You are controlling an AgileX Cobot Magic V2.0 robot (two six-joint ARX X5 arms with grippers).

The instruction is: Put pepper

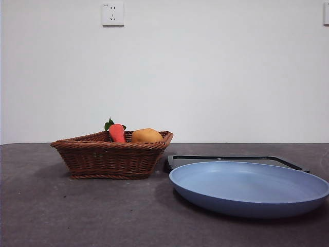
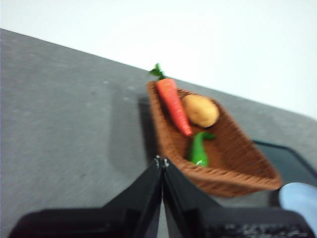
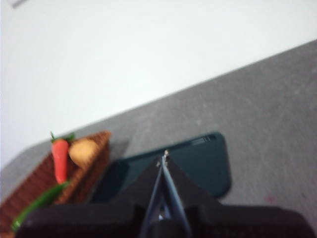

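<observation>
Left gripper [image 2: 162, 161] up in the air, jaws pressed together, tips meeting, nothing between them. It hangs above the table [image 2: 64, 114], well short of the basket. Right gripper [image 3: 164, 156] the same story: jaws closed tip to tip, empty, poised well short of the dark tray [image 3: 208, 163], well apart from the basket [image 3: 94, 158]. Neither arm shows in the front view.

Now the pepper [image 2: 198, 148]: it lies inside the basket, on the woven floor. The left wrist view catches only its thick green end and stem, the rest hidden behind the basket's near wall. From the right wrist view the pepper [image 3: 42, 201] shows long and slim, stretched along the basket, its thin end reaching toward one corner. From the front it is out of sight, below the rim.

Beside it in the basket, a carrot [image 2: 173, 104], red-orange, leafy top poking past the rim, its pointed end coming close to the pepper's stem. Next to the carrot, a rounded orange-yellow fruit [image 2: 200, 110], seemingly touching the carrot's side. In the front view only these two peek over the basket [image 1: 110, 157]: carrot [image 1: 117, 133] and fruit [image 1: 147, 136] side by side.

Just beside the basket in the front view, the dark tray [image 1: 226, 159] lies flat. In front of it, overlapping its near edge in that view, sits a blue plate [image 1: 249, 203], bare. The plate stays apart from the basket, a strip of grey table between them. A white wall with a socket [image 1: 112, 14] closes the scene behind.
</observation>
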